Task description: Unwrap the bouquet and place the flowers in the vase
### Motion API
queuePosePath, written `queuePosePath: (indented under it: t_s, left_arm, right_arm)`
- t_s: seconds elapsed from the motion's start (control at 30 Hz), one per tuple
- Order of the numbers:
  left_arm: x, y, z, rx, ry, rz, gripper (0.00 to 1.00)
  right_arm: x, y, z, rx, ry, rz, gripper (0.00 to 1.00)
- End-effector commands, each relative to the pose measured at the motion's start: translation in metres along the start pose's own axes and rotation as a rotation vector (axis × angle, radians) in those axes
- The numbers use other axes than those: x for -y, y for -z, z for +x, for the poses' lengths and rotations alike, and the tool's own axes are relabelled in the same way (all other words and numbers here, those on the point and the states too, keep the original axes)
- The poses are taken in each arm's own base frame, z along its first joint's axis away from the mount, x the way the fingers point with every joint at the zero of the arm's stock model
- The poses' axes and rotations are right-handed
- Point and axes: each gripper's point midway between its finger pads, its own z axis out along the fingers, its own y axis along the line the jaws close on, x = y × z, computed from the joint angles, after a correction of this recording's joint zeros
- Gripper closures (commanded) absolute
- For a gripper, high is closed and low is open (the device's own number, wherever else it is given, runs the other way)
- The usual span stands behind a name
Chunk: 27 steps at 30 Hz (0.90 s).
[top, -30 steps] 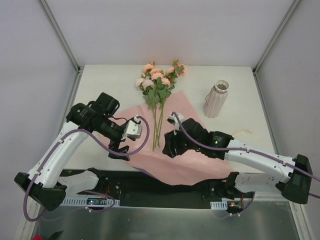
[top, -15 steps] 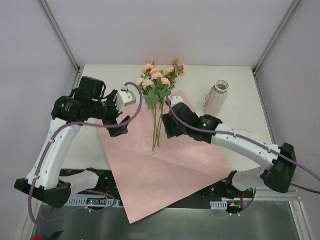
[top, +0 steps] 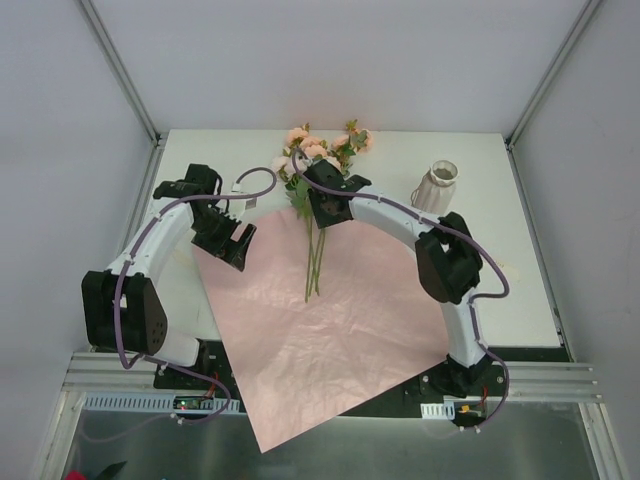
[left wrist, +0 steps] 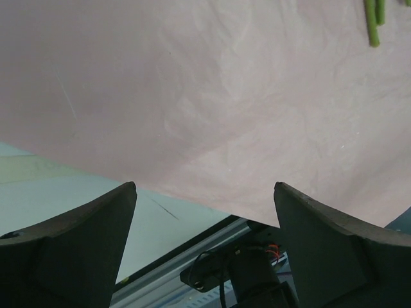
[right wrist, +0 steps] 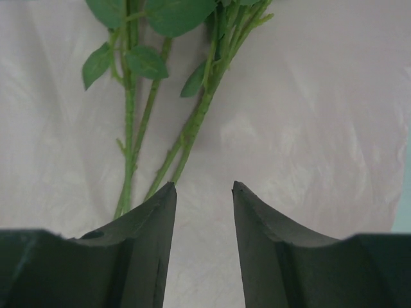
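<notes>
The right pincer [right wrist: 203, 189] is spread a little and pinches nothing, poised over the pink paper sheet [right wrist: 321, 128] just short of the green stems of the flowers [right wrist: 198, 119]. The left pincer [left wrist: 204, 192] gapes wide above the sheet's left edge. The flowers lie on the sheet, blooms toward the far tabletop [top: 500, 270]. The vase [top: 436, 185] stands to their right, apparently upright.

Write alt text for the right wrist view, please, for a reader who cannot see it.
Several green flower stems with a few leaves lie on crinkled pink paper, seen from close above. The open gripper, two dark fingers at the bottom of the view, sits near the upper stems and holds nothing.
</notes>
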Motion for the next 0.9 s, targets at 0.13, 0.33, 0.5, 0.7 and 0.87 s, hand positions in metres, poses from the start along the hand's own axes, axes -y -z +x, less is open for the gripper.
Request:
queuePosePath:
  t_s: [0.13, 0.33, 0.5, 0.7, 0.87]
  left_arm:
    - [-0.015, -0.008, 0.009, -0.010, 0.020, -0.068, 0.12]
    - [-0.020, -0.012, 0.011, -0.013, 0.020, -0.085, 0.12]
    - [-0.021, -0.012, 0.013, -0.016, 0.021, -0.092, 0.12]
    - [-0.026, -0.016, 0.017, -0.032, 0.017, -0.111, 0.11]
    - [-0.024, -0.021, 0.021, -0.044, 0.028, -0.095, 0.11]
  right_arm:
    - [0.002, -0.036, -0.014, -0.039, -0.016, -0.034, 0.58]
    - [0.000, -0.055, -0.017, -0.050, -0.037, -0.057, 0.60]
    - [0.008, -0.071, -0.011, -0.082, -0.071, -0.054, 0.66]
    - [0.018, -0.069, -0.006, -0.077, -0.088, -0.038, 0.82]
    - [0.016, -0.054, -0.008, -0.038, -0.104, -0.067, 0.87]
